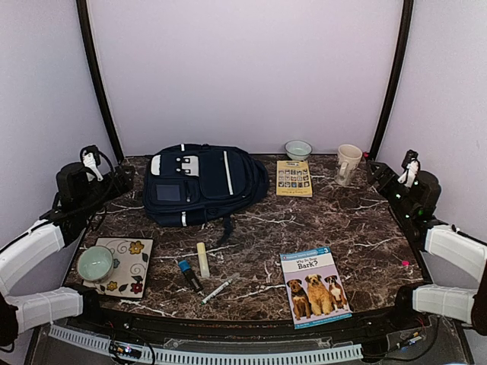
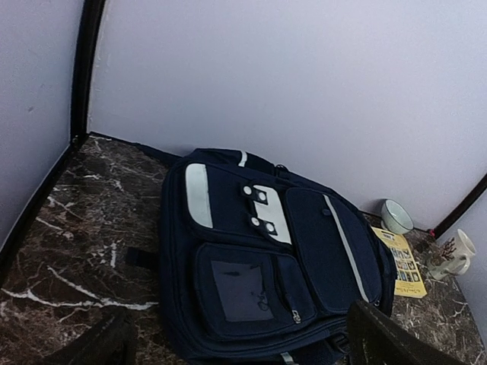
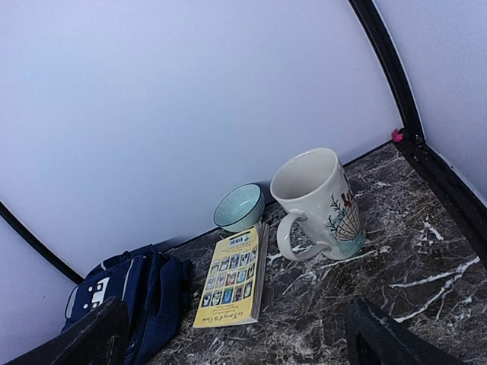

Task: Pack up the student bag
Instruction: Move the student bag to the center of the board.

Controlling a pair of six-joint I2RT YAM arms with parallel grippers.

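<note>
**Bag [image 1: 202, 186] flat at far left**
Navy, white stripes, white patch with dark squares, front pocket up; lies on table [image 1: 358, 228]. Fingers of left gripper [image 2: 237, 327] spread wide, bag just ahead. Fingers of right gripper [image 3: 237, 319] spread too, bag well left.

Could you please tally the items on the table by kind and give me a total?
Backpack: 1
Books: 2, yellow book and dog book
Bowls: 2, back bowl and front-left bowl
Mug: 1
Floral pad: 1
Pen-like items: 3, cream stick, blue-capped marker, white pen
Total: 10
</note>
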